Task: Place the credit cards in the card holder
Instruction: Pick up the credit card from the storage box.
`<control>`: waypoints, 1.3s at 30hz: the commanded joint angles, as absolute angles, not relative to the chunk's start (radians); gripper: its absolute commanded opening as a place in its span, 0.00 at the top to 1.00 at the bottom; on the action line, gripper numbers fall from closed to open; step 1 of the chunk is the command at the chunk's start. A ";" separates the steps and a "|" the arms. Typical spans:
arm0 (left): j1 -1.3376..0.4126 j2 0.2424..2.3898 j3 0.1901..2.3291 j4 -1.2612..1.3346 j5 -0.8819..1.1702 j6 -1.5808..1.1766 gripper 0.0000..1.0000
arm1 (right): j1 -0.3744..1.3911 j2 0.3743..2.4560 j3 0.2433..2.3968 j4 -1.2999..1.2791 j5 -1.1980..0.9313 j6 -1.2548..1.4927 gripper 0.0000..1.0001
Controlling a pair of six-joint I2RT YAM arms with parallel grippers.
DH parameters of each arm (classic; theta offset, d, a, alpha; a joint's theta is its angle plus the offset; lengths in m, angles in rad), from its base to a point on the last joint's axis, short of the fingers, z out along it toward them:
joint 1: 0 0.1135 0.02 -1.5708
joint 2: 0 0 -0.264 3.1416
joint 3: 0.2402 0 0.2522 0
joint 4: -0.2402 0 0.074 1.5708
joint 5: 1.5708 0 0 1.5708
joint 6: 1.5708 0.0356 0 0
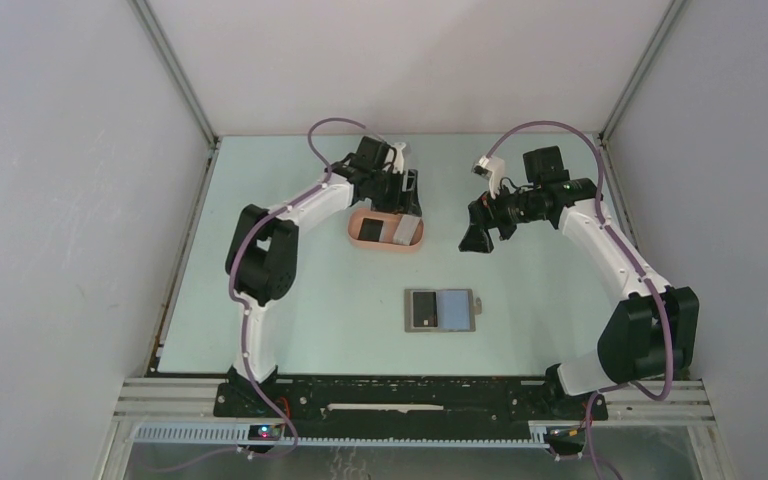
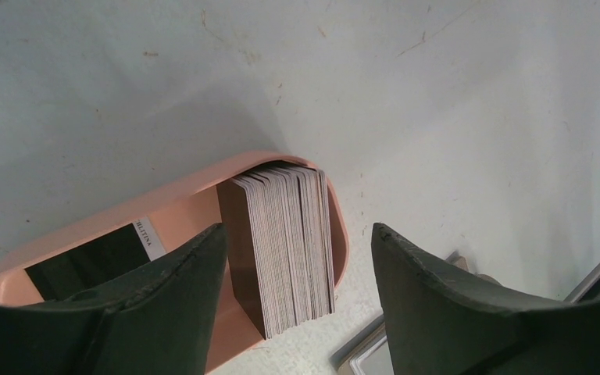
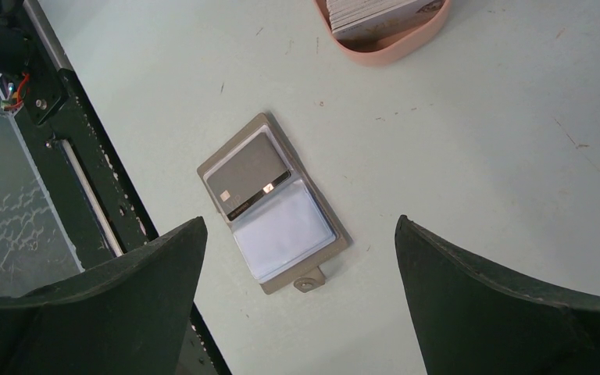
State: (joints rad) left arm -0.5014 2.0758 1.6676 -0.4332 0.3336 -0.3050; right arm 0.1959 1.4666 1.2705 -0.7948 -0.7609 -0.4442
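Observation:
The salmon-pink card holder (image 1: 358, 240) sits at mid-table. In it lie a black card (image 1: 368, 229) and a whitish-grey stack of cards. In the left wrist view the whitish-grey stack stands upright inside the holder, and the black card (image 2: 86, 262) lies to its left. My left gripper (image 1: 407, 196) hovers just behind the holder, open and empty (image 2: 298, 230). My right gripper (image 1: 477, 238) is open and empty (image 3: 301, 223), to the right of the holder and raised above the table.
A grey folding wallet (image 1: 440, 311) lies open nearer the arm bases, with a dark card (image 3: 246, 176) in one sleeve and a see-through sleeve (image 3: 285, 230) beside it. The holder's end (image 3: 387, 35) shows at the top of the right wrist view. Walls enclose the table.

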 commanded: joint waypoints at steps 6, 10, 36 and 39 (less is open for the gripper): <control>-0.502 2.123 1.772 -0.512 0.381 -0.263 0.25 | 0.190 1.465 1.275 -0.795 -0.763 -0.462 0.00; -0.509 2.138 1.791 -0.534 0.385 -0.250 0.25 | 0.191 1.467 1.275 -0.794 -0.762 -0.463 0.00; -0.544 2.175 1.859 -0.641 0.367 -0.204 0.26 | 0.190 1.468 1.275 -0.794 -0.764 -0.464 0.00; -0.546 2.178 1.860 -0.639 0.373 -0.203 0.26 | 0.191 1.468 1.275 -0.795 -0.764 -0.465 0.00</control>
State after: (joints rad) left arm -0.5369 2.1807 1.8091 -0.6319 0.3527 -0.2268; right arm 0.1959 1.4670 1.2705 -0.7952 -0.7605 -0.4458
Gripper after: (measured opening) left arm 0.741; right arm 0.993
